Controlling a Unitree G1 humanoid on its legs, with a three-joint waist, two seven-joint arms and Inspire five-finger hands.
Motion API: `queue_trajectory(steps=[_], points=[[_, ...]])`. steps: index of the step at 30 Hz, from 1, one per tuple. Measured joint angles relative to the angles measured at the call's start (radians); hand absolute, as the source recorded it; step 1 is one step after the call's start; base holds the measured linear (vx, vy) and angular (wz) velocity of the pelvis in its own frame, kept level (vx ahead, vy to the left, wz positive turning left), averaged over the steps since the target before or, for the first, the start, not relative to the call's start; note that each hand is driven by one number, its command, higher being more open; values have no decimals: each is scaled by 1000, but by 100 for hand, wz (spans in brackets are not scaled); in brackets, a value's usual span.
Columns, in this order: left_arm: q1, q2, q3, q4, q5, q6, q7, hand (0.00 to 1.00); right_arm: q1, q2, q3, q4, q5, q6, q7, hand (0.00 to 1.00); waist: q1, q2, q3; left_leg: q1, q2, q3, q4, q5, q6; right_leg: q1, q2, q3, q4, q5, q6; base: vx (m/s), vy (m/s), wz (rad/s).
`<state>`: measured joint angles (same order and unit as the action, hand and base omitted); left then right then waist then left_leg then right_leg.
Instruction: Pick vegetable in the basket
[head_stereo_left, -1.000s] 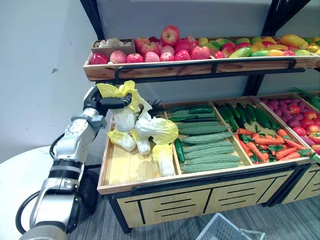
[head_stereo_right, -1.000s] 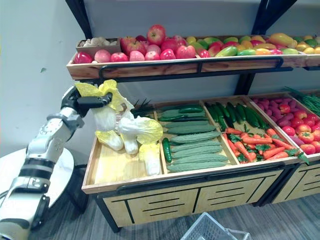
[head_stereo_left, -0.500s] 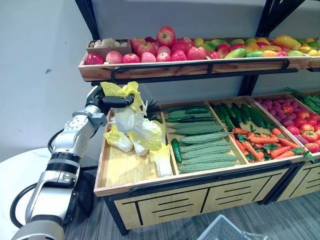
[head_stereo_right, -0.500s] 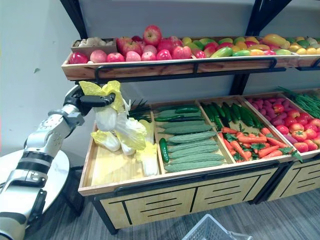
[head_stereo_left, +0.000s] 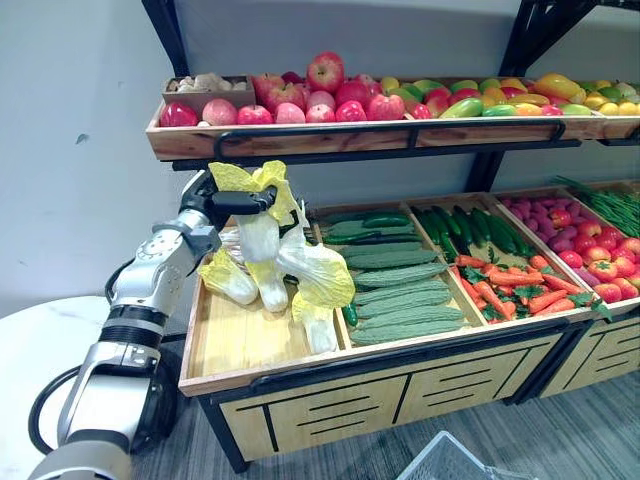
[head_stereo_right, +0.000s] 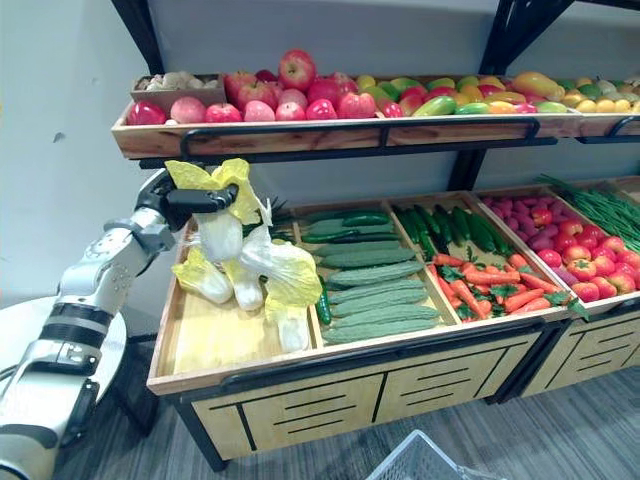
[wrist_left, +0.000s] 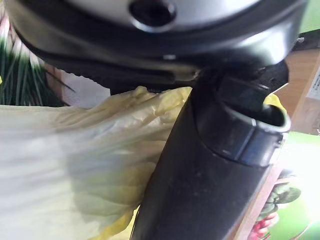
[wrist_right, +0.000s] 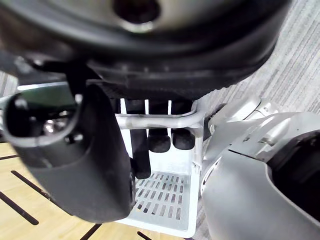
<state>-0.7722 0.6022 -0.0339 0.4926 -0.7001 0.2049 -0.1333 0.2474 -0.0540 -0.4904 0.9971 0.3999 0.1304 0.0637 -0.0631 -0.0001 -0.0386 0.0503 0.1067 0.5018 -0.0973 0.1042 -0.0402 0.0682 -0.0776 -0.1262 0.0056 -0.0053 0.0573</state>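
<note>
while the left hand (head_stereo_left: 208, 198) grips a cabbage (head_stereo_left: 258, 236) above the crate (head_stereo_left: 232, 338), the right hand (wrist_right: 100, 170) curls round the basket (wrist_right: 161, 201) handle.

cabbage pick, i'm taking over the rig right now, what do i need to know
Left hand: shut on a cabbage, held up over the left bin of the lower shelf, where more cabbages lie.
Right hand: shut on the handle of the white basket, low in front of the stand.
Done: cabbage grasped and off the bin.
Left: carry it to the basket and release it inside.
</note>
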Motion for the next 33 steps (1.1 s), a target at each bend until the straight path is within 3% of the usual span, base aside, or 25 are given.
queue_trajectory(steps=[7, 9, 10, 11, 12, 13, 14, 16, 19, 22, 24, 29, 33], points=[[9, -22, -40, -19, -1, -6, 8, 0, -4, 4, -21, 6, 0, -6, 3, 0, -10, -3, 8, -2, 5, 9, 1, 3, 0, -20, 7, 25, 17, -3, -3, -28, -18, -8], [20, -19, -37, -57, -1, -6, 31, 0, -33, -7, -16, 43, 14, -6, 2, 0, -14, -12, 25, 7, 13, 22, 16, 1, -3, -34, 21, 55, 28, -6, -6, -49, -49, -41], [40, -1, -29, -94, -7, -6, 51, 0, -59, -13, 6, 61, 24, -1, -2, 0, -1, -32, 45, -9, 26, 5, 112, -31, -1, -40, 21, 101, 37, -6, -7, -43, -160, -127], [81, 35, -14, -133, -14, -6, 69, 0, -95, -27, 30, 83, 33, 8, -1, 0, 20, -49, 70, -43, 48, -134, 258, -81, 20, -43, 25, 183, 49, -4, -19, -24, -158, -175], [108, 42, 3, -152, -15, -5, 77, 0, -107, -55, 41, 88, 32, 10, 1, 0, 38, -35, 79, -63, 51, -276, 327, -153, 15, -48, 35, 242, 53, 4, -22, 2, -66, -203], [131, 42, 11, -178, -16, -6, 83, 0, -116, -91, 40, 88, 33, 9, 0, 0, 58, 7, 82, -61, 42, -387, 329, -202, -25, -64, 67, 300, 63, 14, -18, 11, 91, -151], [137, 42, 11, -191, -16, -6, 83, 0, -118, -106, 40, 87, 33, 9, 0, 0, 62, 25, 82, -47, 46, -412, 312, -227, -35, -74, 83, 319, 72, 17, -11, 38, 171, -125], [141, 42, 11, -237, -16, -8, 82, 0, -124, -120, 48, 71, 37, 9, 3, 0, 58, 19, 96, -11, 23, -389, 264, -225, -40, -110, 81, 373, 108, 11, 12, 19, 161, -85], [151, 43, 10, -304, -10, -9, 86, 0, -121, -123, 125, -46, 57, 28, 1, 0, 49, -17, 113, 17, 4, -297, 234, -222, -32, -138, 63, 447, 104, 26, 36, -22, 160, -78], [158, 45, 5, -379, 16, -9, 78, 0, -118, -160, 172, -312, 69, 97, -1, 0, 37, -19, 114, 42, -29, -217, 185, -215, -12, -154, 16, 453, 46, 64, 56, -14, 124, -66], [158, 59, 0, -410, 24, -19, 58, 0, -119, -203, 181, -441, 74, 100, 5, 0, 32, -19, 113, 47, -37, -197, 177, -216, -8, -149, 4, 456, 13, 90, 70, 19, 93, -36], [158, 91, -1, -386, 26, -39, 35, 0, -241, -431, 205, -642, 62, 101, 63, 0, 18, -22, 112, 62, -38, -209, 170, -217, -8, -141, 10, 418, -4, 120, 64, 20, 21, -15], [162, 89, -1, -375, 41, -46, 33, 0, -375, -515, 205, -749, 64, 120, 119, 0, 11, -34, 107, 68, -33, -212, 169, -217, -9, -116, 8, 401, -58, 153, 57, -21, 1, 0]])
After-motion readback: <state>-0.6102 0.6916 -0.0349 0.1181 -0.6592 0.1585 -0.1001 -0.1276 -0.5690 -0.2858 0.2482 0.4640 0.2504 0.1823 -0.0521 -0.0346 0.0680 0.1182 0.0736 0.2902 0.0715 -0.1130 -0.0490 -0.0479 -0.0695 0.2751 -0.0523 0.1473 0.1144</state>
